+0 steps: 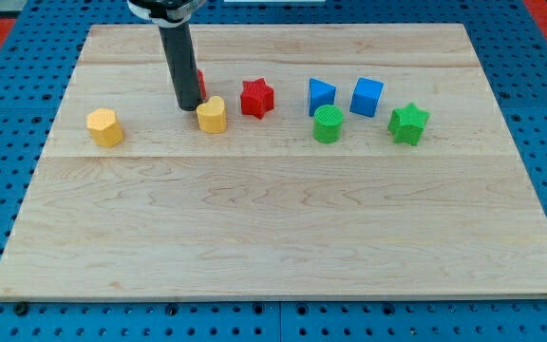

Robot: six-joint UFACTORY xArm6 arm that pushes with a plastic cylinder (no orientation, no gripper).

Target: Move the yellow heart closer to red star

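Moving my tip (187,106) just left of glossy yellow heart (213,115), red star (256,98) beside, pale wooden board (283,228).

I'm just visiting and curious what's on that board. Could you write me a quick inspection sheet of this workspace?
Surface: pale wooden board, flat.
Job's things: yellow heart block just left of red star block, apart.
Clutter: yellow hexagonal block at the view's left; red block mostly hidden behind the rod; two blue blocks; green cylinder; green star.
Grippers: none; my tip beside the heart's left.
Cables: nothing seen.
Surroundings: blue perforated panel.
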